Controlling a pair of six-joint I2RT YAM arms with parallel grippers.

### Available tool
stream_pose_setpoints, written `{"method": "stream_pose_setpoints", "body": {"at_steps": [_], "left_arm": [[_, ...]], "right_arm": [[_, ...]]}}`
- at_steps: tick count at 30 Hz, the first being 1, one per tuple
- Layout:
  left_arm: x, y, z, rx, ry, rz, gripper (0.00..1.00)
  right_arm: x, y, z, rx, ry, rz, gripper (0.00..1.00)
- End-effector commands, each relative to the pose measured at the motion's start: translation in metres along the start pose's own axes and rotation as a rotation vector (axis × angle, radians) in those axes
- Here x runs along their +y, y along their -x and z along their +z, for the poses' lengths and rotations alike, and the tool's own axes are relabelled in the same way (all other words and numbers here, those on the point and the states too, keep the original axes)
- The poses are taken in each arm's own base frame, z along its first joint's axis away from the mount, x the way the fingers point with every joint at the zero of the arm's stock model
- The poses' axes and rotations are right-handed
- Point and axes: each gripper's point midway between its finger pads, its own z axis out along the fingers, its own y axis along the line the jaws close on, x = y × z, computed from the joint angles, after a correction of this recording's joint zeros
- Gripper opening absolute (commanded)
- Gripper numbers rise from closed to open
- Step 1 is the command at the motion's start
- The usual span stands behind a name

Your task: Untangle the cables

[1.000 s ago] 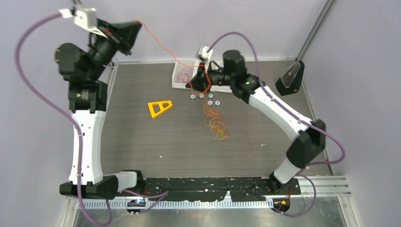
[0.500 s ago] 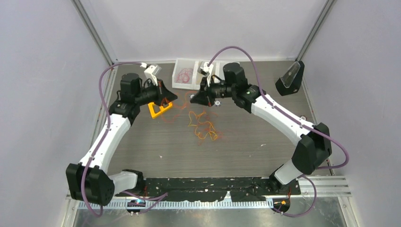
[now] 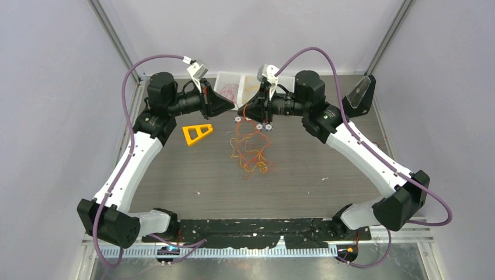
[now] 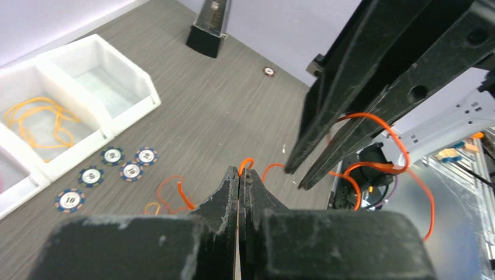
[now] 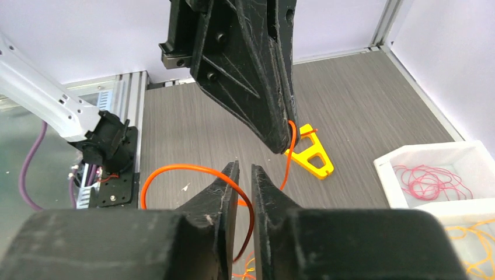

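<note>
A tangle of yellow and orange cables point(image 3: 250, 153) lies mid-table. My left gripper point(image 3: 232, 107) hangs above the table's far middle, tip to tip with my right gripper point(image 3: 246, 112). In the left wrist view the left gripper point(image 4: 240, 174) is shut on an orange cable point(image 4: 248, 163) that pokes out as a small loop at its tips. In the right wrist view the right gripper point(image 5: 244, 166) stands a narrow gap apart, and an orange cable point(image 5: 175, 169) arcs loosely down between its fingers. The left gripper's fingers point(image 5: 257, 70) fill the top of that view.
A yellow triangular frame point(image 3: 197, 133) lies left of the tangle. White bins at the back hold red cable point(image 3: 227, 90) and yellow cable point(image 3: 252, 86). Several poker chips point(image 3: 260, 125) lie under the grippers. A black stand point(image 3: 359, 96) stands at the back right.
The left gripper has come down and the right gripper has lifted slightly. The left gripper has left the yellow frame and gone right. The tangle has shifted slightly.
</note>
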Motion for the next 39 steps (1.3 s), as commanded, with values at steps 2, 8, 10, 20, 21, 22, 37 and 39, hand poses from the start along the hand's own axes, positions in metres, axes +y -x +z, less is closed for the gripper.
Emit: {"method": "stream_pose_setpoints", "body": {"at_steps": [2, 8, 10, 20, 21, 22, 37, 39], "left_arm": [[-0.026, 0.027, 0.006, -0.044, -0.139, 0.012, 0.00], [-0.042, 0.037, 0.008, -0.063, -0.236, -0.021, 0.00], [-0.044, 0.036, 0.008, -0.057, -0.258, -0.033, 0.00], [-0.044, 0.032, 0.006, -0.044, -0.248, -0.019, 0.00], [-0.044, 0.032, 0.006, -0.045, -0.250, -0.014, 0.00], [-0.044, 0.029, 0.006, -0.032, -0.248, -0.033, 0.00], [-0.059, 0.034, 0.012, -0.008, -0.327, -0.040, 0.00], [-0.066, 0.053, 0.009, -0.050, -0.341, -0.013, 0.00]], "right_arm": [[-0.013, 0.010, -0.001, -0.041, -0.064, -0.055, 0.25], [-0.026, 0.006, 0.004, -0.032, -0.110, -0.065, 0.37], [-0.032, 0.006, 0.003, -0.032, -0.138, -0.069, 0.37], [-0.030, 0.001, -0.025, -0.003, -0.213, -0.121, 0.34], [-0.029, 0.000, -0.025, -0.002, -0.210, -0.124, 0.34], [-0.029, 0.001, -0.026, -0.004, -0.211, -0.127, 0.35], [-0.020, -0.007, -0.005, -0.024, -0.081, -0.070, 0.62], [-0.022, -0.019, -0.001, -0.005, -0.075, -0.040, 0.54]]}}
